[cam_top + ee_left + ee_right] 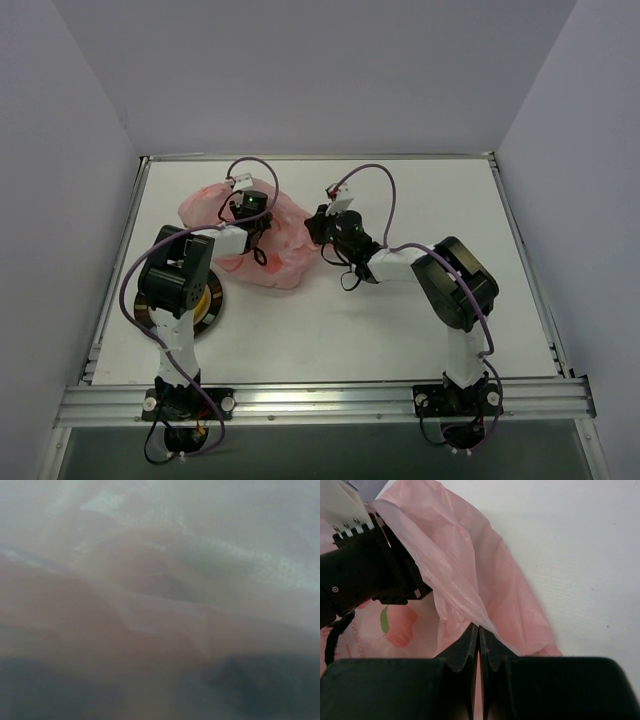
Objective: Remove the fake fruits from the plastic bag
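Observation:
The pink plastic bag lies crumpled on the white table, left of centre. My right gripper is shut on a fold of its right edge, and the thin plastic bag runs up from the closed right gripper. My left gripper reaches into the bag from the near side. Its dark body shows in the right wrist view, with the fingertips hidden by plastic. The left wrist view is only blurred pink plastic bag close to the lens. No fake fruits show clearly.
A dark round plate sits under the left arm's elbow, with a yellow patch on it beside the arm. White walls close in the table on three sides. A metal rail runs along the near edge.

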`<action>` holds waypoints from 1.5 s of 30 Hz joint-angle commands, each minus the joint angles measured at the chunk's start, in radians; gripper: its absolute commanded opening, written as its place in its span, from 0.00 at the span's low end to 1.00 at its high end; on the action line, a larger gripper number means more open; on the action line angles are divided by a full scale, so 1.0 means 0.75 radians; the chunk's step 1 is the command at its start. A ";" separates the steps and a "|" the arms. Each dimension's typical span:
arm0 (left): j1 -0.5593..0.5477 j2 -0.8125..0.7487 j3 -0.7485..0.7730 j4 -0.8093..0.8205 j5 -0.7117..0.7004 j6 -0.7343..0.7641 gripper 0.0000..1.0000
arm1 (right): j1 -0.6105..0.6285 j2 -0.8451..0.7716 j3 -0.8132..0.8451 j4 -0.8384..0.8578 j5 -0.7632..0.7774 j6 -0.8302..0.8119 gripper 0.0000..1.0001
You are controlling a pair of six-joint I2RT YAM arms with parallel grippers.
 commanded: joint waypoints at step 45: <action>0.052 0.269 0.491 -0.110 0.012 0.005 0.66 | -0.012 0.115 0.083 0.077 -0.142 0.078 0.00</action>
